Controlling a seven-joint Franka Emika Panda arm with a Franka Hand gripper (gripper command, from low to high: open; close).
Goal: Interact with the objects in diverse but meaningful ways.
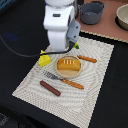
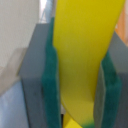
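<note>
Dark desk (image 1: 15, 30) fills most of the exterior view, with a pale woven placemat (image 1: 95, 85) laid across its middle and a tan board (image 1: 107, 27) at the far edge. One white robot arm (image 1: 59, 25) stands over the mat's far corner and hides part of it. A pot and a bowl sit on the board: one dark grey pot (image 1: 92, 12) and, at the exterior view's right, a cream bowl (image 1: 122, 16) cut off by the frame. On the mat lie one orange-brown bun with white stripes (image 1: 68, 65) on a small round plate (image 1: 59, 73), one fork (image 1: 59, 79) with an orange handle just in front of the plate, one knife (image 1: 87, 59) with an orange handle beyond it, one reddish-brown sausage (image 1: 49, 88) nearer the camera, and one yellow cheese wedge (image 1: 45, 61) beside the arm's base. The wrist view shows the gripper (image 2: 82, 80) closed around one yellow banana (image 2: 85, 45): its two green-padded fingers (image 2: 52, 85) press against both sides of the fruit, whose green tip shows at the picture's edge.
</note>
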